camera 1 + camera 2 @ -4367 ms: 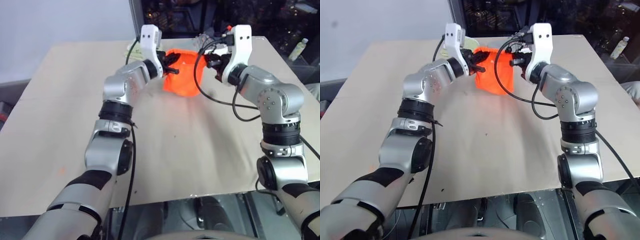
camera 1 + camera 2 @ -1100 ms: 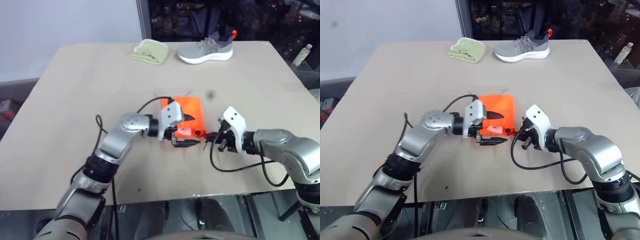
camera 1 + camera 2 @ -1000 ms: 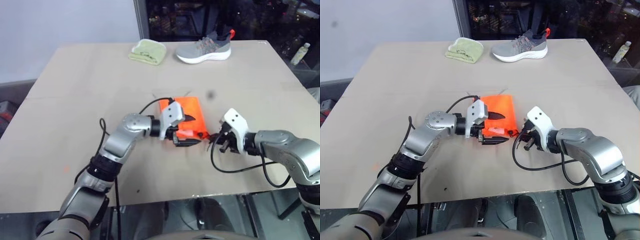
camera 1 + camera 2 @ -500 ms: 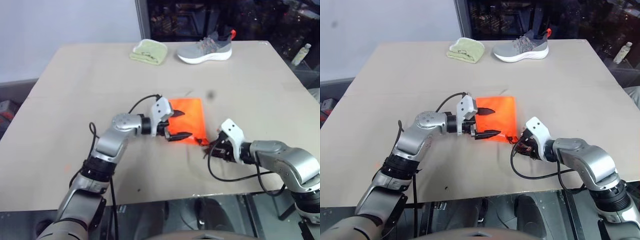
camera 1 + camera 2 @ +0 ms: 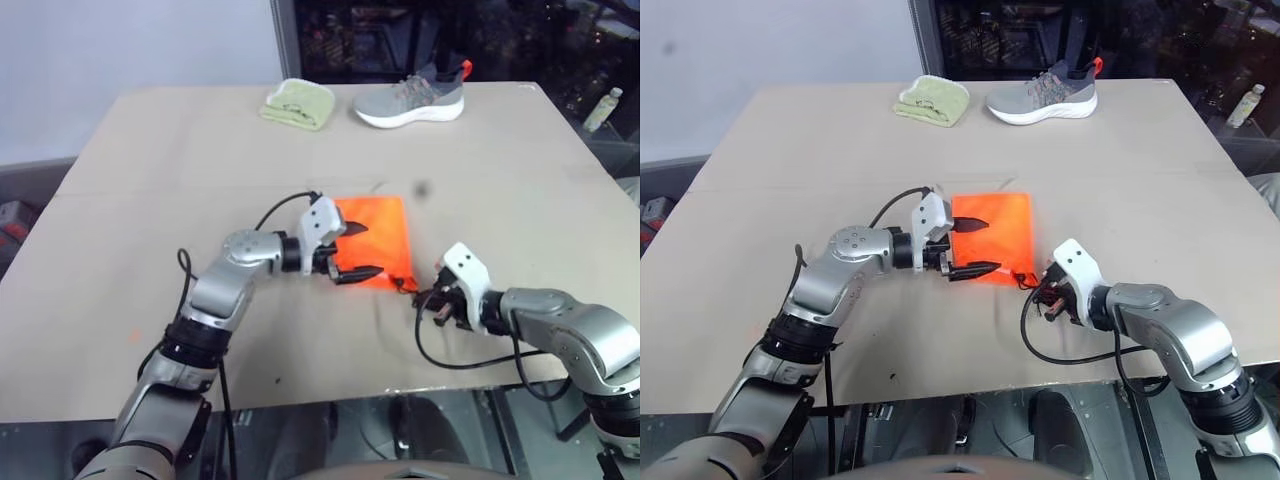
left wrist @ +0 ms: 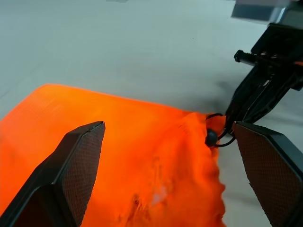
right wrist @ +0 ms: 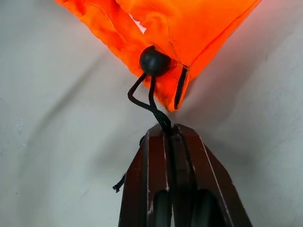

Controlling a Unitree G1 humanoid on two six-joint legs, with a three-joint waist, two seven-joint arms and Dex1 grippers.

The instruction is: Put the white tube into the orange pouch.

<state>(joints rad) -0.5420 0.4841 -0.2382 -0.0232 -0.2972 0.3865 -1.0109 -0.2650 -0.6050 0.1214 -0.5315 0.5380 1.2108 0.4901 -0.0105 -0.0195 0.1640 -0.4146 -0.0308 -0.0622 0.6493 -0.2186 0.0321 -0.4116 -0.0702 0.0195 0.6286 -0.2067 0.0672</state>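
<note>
The orange pouch [image 5: 380, 235] lies flat on the table, its gathered mouth toward the front edge. My left gripper [image 5: 352, 250] stands open at the pouch's left edge, one finger over the fabric and one just off its near corner; in the left wrist view the pouch [image 6: 137, 161] spreads between the two wide-apart fingers. My right gripper [image 7: 166, 130] is shut on the pouch's black cord [image 7: 154, 108], just below its round bead [image 7: 154, 61], off the near right corner. The white tube is hidden; a small pale sliver [image 7: 138, 24] shows in the mouth's folds.
A folded light-green cloth [image 5: 298, 103] and a grey sneaker [image 5: 412, 100] lie at the table's far edge. A small pale bottle [image 5: 601, 106] stands beyond the table's right side. The tan table [image 5: 150, 200] has bare room to the left and right of the pouch.
A few seconds ago the pouch hung between my two grippers; it now lies flat, with the left gripper at its left edge. Over the last half second almost nothing has moved.
</note>
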